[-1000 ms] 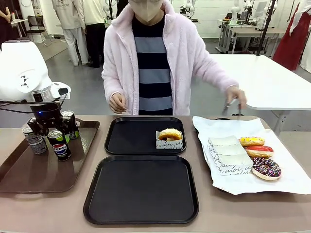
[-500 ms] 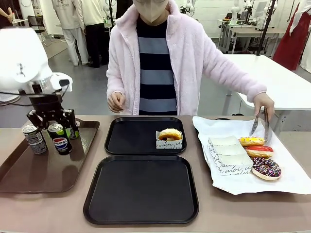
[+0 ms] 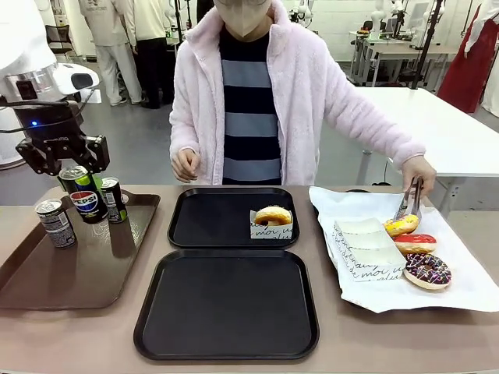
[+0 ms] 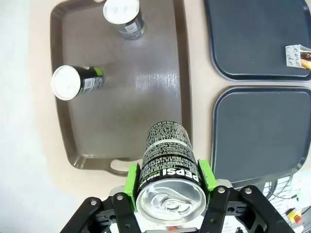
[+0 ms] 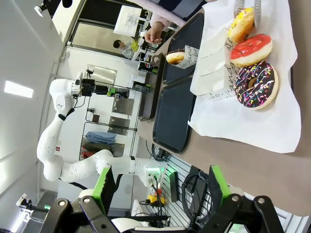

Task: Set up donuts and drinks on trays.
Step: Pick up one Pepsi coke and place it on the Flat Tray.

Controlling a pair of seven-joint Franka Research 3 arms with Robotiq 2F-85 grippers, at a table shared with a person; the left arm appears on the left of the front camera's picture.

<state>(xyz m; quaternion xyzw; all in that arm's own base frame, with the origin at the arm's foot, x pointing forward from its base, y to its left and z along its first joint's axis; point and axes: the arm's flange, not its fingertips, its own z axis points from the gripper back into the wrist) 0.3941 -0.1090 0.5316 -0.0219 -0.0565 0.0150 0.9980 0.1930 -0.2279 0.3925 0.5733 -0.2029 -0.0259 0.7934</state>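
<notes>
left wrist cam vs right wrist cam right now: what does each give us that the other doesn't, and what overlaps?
Left wrist: the robot's left hand clamped on the Pepsi can, with the brown tray beyond it, where two other cans stand.
Right wrist: the robot's right hand open and empty; the yellow-iced donut, red-iced donut and chocolate-sprinkled donut on the white paper.
Both: the far black tray, the near black tray, and the glazed donut in its sleeve on the far one.

Robotics lab, open hall. White robot arm [image 3: 23,47] mounted at brown worktop [image 3: 390,343]. White tables [image 3: 444,132] behind, on bare grey floor [image 3: 140,148]. People [image 3: 117,39] standing farther off. Loose cables [image 5: 194,189] hang below worktop edge.
</notes>
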